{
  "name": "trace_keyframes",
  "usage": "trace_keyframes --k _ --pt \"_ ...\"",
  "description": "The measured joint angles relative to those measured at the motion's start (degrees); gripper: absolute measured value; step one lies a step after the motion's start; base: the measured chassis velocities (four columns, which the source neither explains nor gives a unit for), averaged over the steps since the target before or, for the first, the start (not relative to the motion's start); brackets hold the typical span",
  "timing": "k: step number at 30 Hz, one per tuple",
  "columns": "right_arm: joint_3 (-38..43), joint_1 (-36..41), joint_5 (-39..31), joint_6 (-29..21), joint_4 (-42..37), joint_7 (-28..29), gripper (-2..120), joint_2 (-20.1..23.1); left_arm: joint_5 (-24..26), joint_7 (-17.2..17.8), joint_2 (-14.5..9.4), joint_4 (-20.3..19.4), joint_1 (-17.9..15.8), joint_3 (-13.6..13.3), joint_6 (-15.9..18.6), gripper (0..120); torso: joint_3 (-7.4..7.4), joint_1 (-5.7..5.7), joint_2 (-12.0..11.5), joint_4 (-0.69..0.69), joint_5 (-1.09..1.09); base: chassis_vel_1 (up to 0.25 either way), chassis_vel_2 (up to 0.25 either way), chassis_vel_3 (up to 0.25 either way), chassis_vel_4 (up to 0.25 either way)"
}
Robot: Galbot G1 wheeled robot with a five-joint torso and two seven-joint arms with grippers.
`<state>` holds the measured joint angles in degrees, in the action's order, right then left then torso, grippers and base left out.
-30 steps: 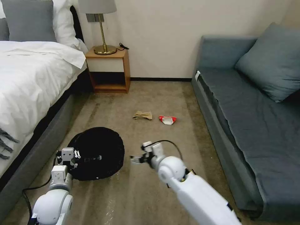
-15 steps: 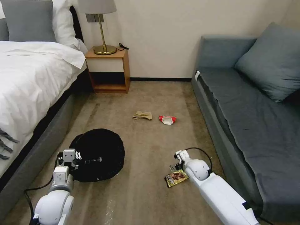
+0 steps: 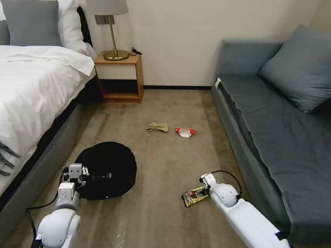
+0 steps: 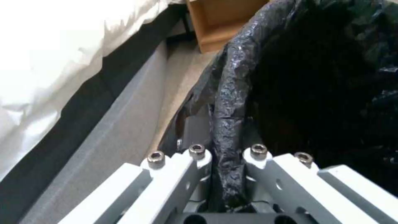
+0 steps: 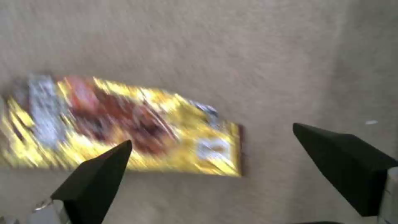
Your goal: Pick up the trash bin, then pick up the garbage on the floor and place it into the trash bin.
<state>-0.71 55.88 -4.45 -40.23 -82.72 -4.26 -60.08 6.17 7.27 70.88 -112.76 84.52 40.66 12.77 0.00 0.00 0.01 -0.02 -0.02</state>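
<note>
- On the carpet just beside the sofa, my right gripper hangs with jaws wide apart and empty over the snack wrapper — I should centre it on the wrapper's near end, then go down until both tips touch the carpet.
- My left gripper is clamped on the lined rim of the trash bin, near the bed.
- I count three garbage pieces — this wrapper, brown paper, red-and-white wrapper — and one bin.
</note>
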Motion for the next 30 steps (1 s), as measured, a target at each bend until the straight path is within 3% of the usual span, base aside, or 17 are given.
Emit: trace_keyframes --k 8,14,30 --pt "-4.29 4.42 18.96 6.86 -3.54 -1.68 100 3.80 -0.60 -0.02 0.80 -0.01 0.19 -0.37 -0.30 2 0.00 0.00 0.00 0.02 0.02 0.000 0.000 0.000 0.000" --pt "-5.20 4.82 22.38 9.44 -1.96 -1.31 100 3.16 -0.96 -0.04 1.14 0.02 0.38 -0.62 -0.49 2 0.00 0.00 0.00 0.02 0.02 0.000 0.000 0.000 0.000" --pt "-5.88 1.62 23.27 14.15 7.36 1.79 100 -0.84 -1.13 -0.10 1.67 1.12 0.43 -0.63 -0.96 2 0.00 0.00 -0.01 0.02 0.02 0.000 0.000 0.000 0.000"
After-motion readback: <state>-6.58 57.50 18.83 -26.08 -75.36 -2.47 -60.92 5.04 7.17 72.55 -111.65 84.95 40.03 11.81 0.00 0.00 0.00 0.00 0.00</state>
